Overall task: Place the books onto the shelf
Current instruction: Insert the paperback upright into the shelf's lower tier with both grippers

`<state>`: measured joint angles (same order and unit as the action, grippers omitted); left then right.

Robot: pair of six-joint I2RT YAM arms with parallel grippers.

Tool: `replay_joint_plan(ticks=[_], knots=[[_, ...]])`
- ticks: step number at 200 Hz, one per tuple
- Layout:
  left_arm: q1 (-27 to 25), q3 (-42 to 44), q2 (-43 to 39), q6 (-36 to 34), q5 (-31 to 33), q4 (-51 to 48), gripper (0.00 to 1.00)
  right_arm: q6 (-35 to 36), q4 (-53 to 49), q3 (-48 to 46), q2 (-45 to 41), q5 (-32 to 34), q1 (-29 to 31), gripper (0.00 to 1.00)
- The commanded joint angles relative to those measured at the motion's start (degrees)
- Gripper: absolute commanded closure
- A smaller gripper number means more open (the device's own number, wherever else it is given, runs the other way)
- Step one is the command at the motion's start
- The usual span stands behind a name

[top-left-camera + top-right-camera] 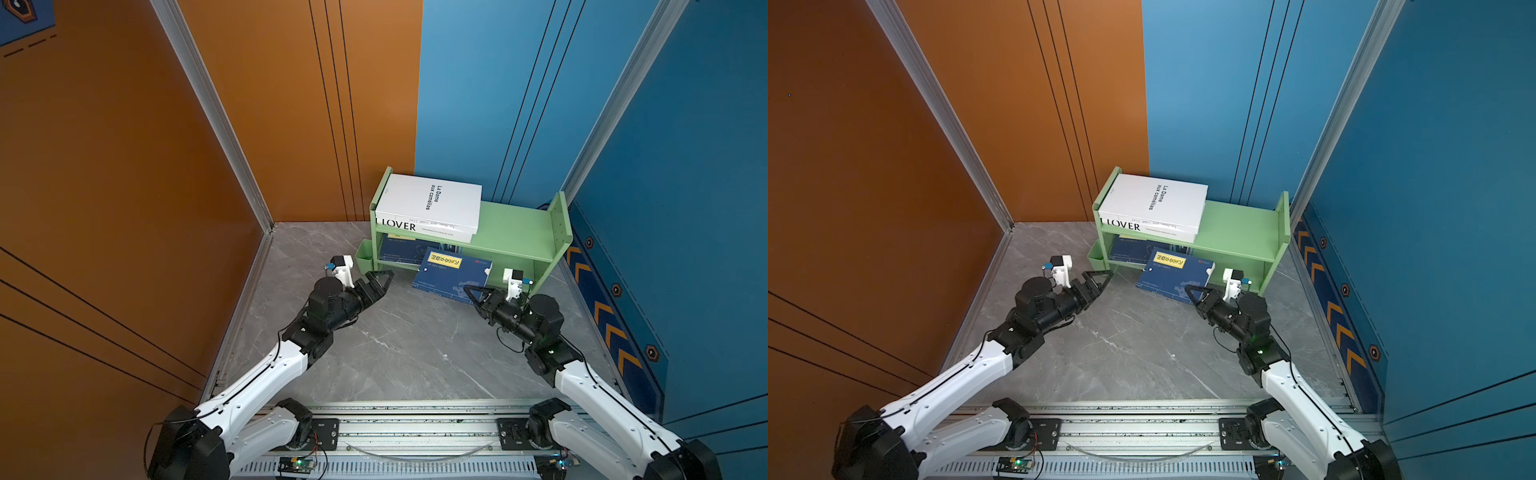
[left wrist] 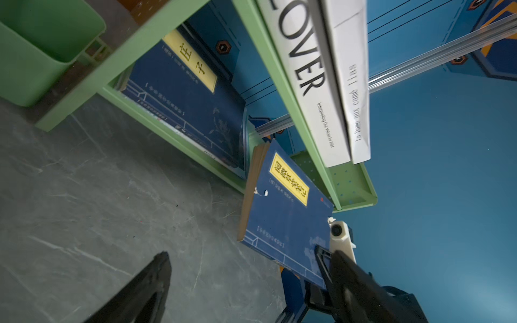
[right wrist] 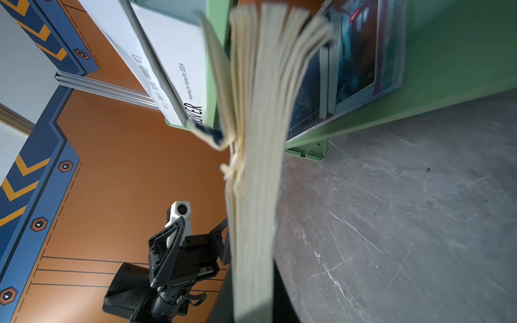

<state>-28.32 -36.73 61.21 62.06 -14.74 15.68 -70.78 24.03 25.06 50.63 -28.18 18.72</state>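
1. R pincer [image 1: 473, 293] [image 1: 1194, 293] is clamped on the near corner of a navy bk [image 1: 451, 272] [image 1: 1173, 272] [image 2: 285, 212], yellow label up. The bk tilts away from the tips twd the shelf [image 1: 515, 228] [image 1: 1237, 226], its far edge at the lower tier's front lip. Can't tell if it rests there.
2. In the R wrist view, the bk's fanned page edges [image 3: 251, 195] fill the space straight ahead of the pincer.
3. In the way, just past the held bk: a 2nd navy bk [image 1: 399, 249] [image 2: 190, 103] already in the lower tier, w/ a teal magazine [image 3: 361, 50] beside it.
4. Above & beyond the tips, two white bks are stacked flat on the top tier at the end nearer L pincer: La Dame bk [image 1: 432, 201] [image 1: 1154, 199] over LOVER bk [image 1: 399, 225] [image 1: 1123, 226].
5. L pincer [image 1: 384, 281] [image 1: 1104, 282] has its fingers spread wide and holds nothing. The green cup [image 1: 365, 253] [image 2: 42, 50] on the shelf's side sits just ahead of it. The held bk is off to its side, apart.
6. Surface: grey marble-look floor [image 1: 395, 345]. Room: orange wall [image 1: 124, 166] on L arm's side, blue wall [image 1: 498, 104] behind the shelf & on R arm's side. An alu rail [image 1: 415, 432] carries both arm bases.
7. Pose: both arms reach fwd & inward from the rail, w/ the pincers well above the floor & aimed at the shelf front.
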Motion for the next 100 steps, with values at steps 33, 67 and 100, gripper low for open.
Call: replay_joint_plan(ticks=[33,67,100], knots=[[-1.45,-1.22,11.33,6.21,-13.25,12.80,0.21,-2.21,6.32,0.24,2.50,-2.99,-0.09,0.87],[-3.62,-2.53,18.41,11.11,-15.38,23.24,0.26,-2.43,8.99,1.30,5.49,-3.08,1.07,0.87],[-4.43,-3.13,25.67,17.62,-15.75,37.83,0.48,-2.60,12.39,3.04,9.56,-4.16,2.20,0.88]])
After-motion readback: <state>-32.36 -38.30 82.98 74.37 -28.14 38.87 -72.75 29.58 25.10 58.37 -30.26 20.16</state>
